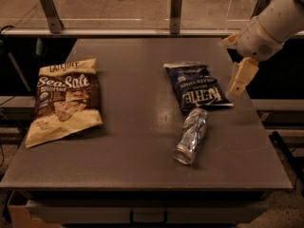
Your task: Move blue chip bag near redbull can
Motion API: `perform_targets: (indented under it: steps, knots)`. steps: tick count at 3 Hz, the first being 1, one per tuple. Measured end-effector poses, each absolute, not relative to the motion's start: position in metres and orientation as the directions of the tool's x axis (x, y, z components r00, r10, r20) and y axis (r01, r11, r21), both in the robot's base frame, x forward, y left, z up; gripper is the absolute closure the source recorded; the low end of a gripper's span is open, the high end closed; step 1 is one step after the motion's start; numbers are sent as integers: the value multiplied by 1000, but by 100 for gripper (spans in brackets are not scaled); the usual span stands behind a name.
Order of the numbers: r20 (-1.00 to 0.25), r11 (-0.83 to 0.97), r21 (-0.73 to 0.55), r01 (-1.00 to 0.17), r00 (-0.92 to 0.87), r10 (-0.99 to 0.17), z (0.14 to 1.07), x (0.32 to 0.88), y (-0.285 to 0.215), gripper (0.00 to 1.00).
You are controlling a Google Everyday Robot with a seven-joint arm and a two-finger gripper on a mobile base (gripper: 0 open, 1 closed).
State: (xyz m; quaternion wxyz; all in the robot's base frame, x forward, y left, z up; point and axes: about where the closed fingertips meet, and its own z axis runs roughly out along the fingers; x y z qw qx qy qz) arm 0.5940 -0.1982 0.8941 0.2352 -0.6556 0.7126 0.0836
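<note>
- The dark navy glossy chip bag with white "Kettle" lettering [197, 87] lies flat on the grey table [133, 175], right of centre, its long axis running from the far side toward the near edge.
- The dented silver-and-blue drink can [191, 136] lies on its side just beside the bag's near end.
- The cream two-finger gripper [231, 68] hangs off the bag's right edge, raised, fingers spread and holding nothing.
- The bag already appears placed; any regrasp means reaching down toward the table's centre.
- A tan "Sea Salt" bag [64, 99] sits well apart.
</note>
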Motion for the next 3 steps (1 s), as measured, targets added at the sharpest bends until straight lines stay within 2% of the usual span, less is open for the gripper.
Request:
perform_targets:
  steps: [2,3]
  knots:
    - [-600,305,-320,-897,-58,-798,991,580,-285,0]
    - [-613,311,-342,-887,-41,-789,1004,581,-285,0]
